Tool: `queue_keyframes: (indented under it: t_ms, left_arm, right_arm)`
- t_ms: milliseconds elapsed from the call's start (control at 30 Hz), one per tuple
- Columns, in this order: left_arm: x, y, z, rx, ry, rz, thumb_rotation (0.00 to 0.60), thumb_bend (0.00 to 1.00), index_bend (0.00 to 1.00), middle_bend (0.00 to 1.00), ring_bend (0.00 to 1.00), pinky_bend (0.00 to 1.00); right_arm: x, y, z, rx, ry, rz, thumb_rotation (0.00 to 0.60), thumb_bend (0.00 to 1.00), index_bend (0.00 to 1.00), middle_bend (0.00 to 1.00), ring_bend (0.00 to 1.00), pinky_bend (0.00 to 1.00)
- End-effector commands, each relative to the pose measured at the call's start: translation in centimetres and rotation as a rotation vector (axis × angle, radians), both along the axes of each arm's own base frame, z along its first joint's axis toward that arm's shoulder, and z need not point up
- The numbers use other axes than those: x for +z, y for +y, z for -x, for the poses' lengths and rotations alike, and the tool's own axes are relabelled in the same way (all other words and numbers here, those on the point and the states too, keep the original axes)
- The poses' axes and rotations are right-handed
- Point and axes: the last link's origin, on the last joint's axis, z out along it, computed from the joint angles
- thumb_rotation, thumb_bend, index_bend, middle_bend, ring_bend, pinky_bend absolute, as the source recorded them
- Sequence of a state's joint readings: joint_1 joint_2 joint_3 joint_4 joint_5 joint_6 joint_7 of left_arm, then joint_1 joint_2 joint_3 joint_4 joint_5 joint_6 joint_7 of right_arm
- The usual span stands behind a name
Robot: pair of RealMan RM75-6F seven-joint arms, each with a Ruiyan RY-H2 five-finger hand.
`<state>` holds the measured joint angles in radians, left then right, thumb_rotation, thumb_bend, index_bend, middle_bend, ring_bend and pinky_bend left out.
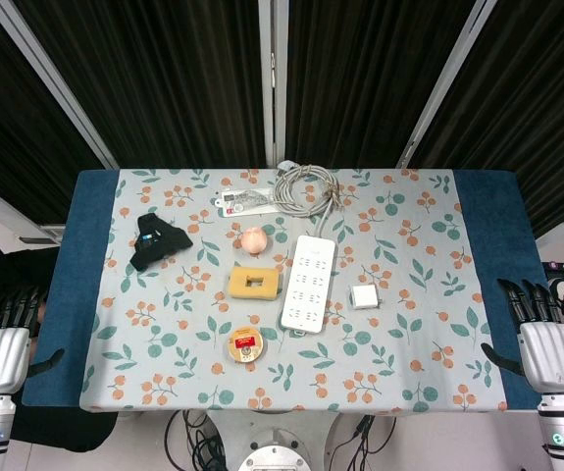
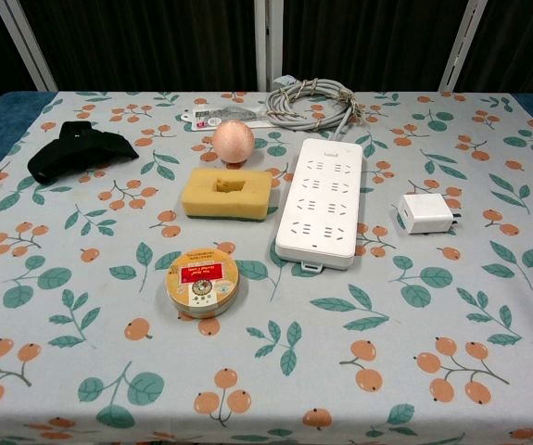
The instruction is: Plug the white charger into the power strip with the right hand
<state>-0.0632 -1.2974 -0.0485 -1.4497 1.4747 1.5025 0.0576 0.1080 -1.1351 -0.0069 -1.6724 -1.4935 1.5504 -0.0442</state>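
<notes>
The white charger [image 1: 364, 296] [image 2: 425, 213] lies on the patterned tablecloth, just right of the white power strip [image 1: 308, 283] [image 2: 321, 201], which runs lengthwise at the table's middle. My right hand [image 1: 539, 337] hangs open off the table's right edge, well right of the charger, holding nothing. Off the left edge, my left hand [image 1: 4, 341] is open too, fingers apart. Neither hand shows in the chest view.
A coiled grey cable [image 1: 306, 188] [image 2: 312, 104] lies behind the strip. Left of the strip are a yellow sponge [image 1: 253, 284] [image 2: 226, 193], a pink ball [image 1: 252, 239] [image 2: 234, 141], a round tin [image 1: 245, 344] [image 2: 201, 282] and a black object [image 1: 156, 240] [image 2: 73, 150].
</notes>
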Motion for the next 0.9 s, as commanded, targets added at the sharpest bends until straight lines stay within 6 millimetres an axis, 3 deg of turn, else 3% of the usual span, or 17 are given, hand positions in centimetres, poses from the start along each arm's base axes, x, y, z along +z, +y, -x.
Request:
queue_keyframes:
  t_ms: [33, 367, 500, 667, 900]
  left_arm:
    - [-0.1, 0.0, 0.0, 0.001, -0.007, 0.009, 0.600, 0.14, 0.07, 0.03, 0.00, 0.00]
    - [-0.2, 0.1, 0.1, 0.004, -0.012, 0.011, 0.600, 0.14, 0.07, 0.03, 0.00, 0.00]
    - [-0.3, 0.1, 0.0, 0.002, -0.014, 0.013, 0.600, 0.14, 0.07, 0.03, 0.00, 0.00]
    - [-0.5, 0.0, -0.1, -0.006, -0.022, 0.017, 0.600, 0.14, 0.07, 0.03, 0.00, 0.00]
    - [-0.3, -0.2, 0.1, 0.000, -0.025, 0.015, 0.600, 0.14, 0.07, 0.03, 0.00, 0.00]
  right_arm:
    - [-0.3, -0.3, -0.1, 0.001, 0.010, -0.013, 0.600, 0.09, 0.01, 0.10, 0.00, 0.00]
    - [-0.8, -1.1, -0.8, 0.031, 0.009, -0.026, 0.600, 0.09, 0.01, 0.10, 0.00, 0.00]
    - [-2.1, -2.4, -1.5, 0.075, 0.011, -0.052, 0.600, 0.09, 0.01, 0.14, 0.00, 0.00]
    - [-6.3, -5.9, -3.3, 0.134, 0.012, -0.156, 0.600, 0.09, 0.06, 0.19, 0.00, 0.00]
    - [-12.4, -9.9, -4.6, 0.160, 0.008, -0.233, 0.600, 0.07, 0.21, 0.25, 0.00, 0.00]
